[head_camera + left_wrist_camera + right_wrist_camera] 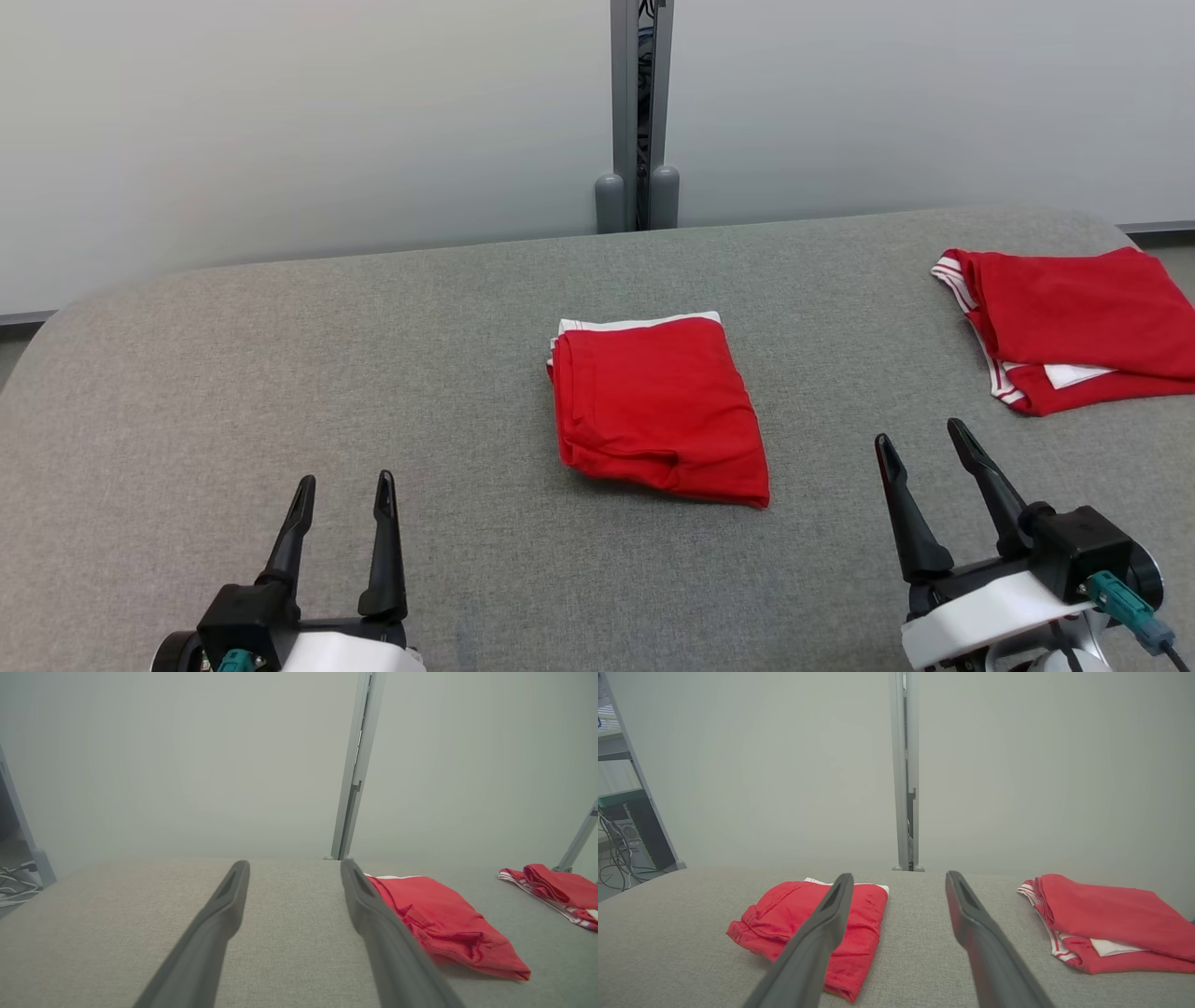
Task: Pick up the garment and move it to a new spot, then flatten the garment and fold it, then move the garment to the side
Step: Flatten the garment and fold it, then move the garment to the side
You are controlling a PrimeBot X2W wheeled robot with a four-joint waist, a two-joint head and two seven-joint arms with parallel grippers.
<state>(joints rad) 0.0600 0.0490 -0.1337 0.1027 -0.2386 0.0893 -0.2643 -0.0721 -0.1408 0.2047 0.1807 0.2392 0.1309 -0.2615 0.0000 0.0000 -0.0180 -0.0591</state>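
Note:
A folded red garment (pixel 658 411) with a white edge at its far side lies in the middle of the grey padded table (pixel 280 373). It also shows as the folded red garment (pixel 444 926) in the left wrist view and the folded red garment (pixel 812 928) in the right wrist view. My left gripper (pixel 345 485) stands open near the front left, apart from the cloth and holding nothing. My right gripper (pixel 924 439) is open at the front right, also apart from it and holding nothing.
A second folded red garment (pixel 1074 322) with white striped trim lies at the table's far right edge. A grey post (pixel 639 112) stands behind the table against pale wall panels. Cables (pixel 616 858) and equipment sit off the table's left side.

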